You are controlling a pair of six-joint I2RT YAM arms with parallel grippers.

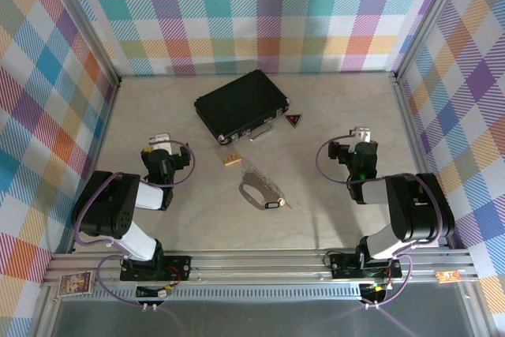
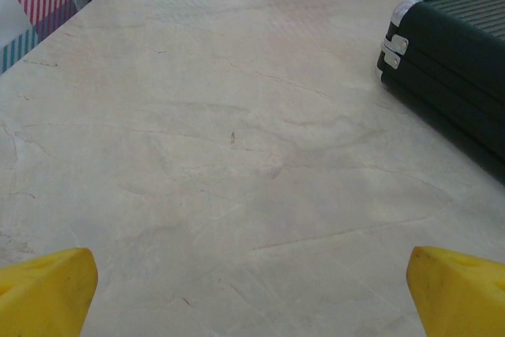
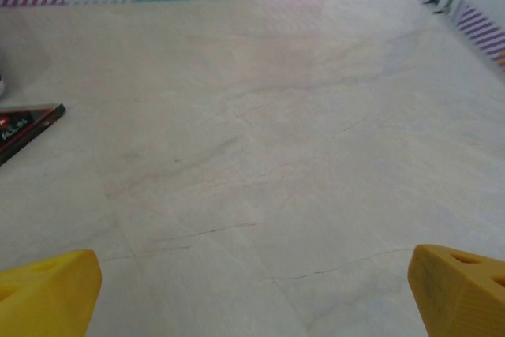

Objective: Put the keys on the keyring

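The keyring (image 1: 254, 192), a flat pale oval loop with a fan of thin silvery pieces, lies mid-table between the arms. Tiny slim keys (image 1: 278, 204) rest at its near right end, too small to make out singly. My left gripper (image 1: 161, 141) hovers left of the loop, open, its yellow fingertips (image 2: 47, 290) wide apart over bare table. My right gripper (image 1: 361, 133) sits right of the loop, also open, and its yellow fingertips (image 3: 461, 290) have nothing between them. Both grippers (image 2: 252, 297) (image 3: 252, 293) point toward the back wall.
A black case (image 1: 241, 104) lies at the back centre, its corner (image 2: 450, 61) ahead and right of the left gripper. A red-and-black triangle (image 1: 294, 121) (image 3: 28, 128) lies beside it. A small tan wooden block (image 1: 231, 161) sits just behind the keyring. Checked walls enclose the table.
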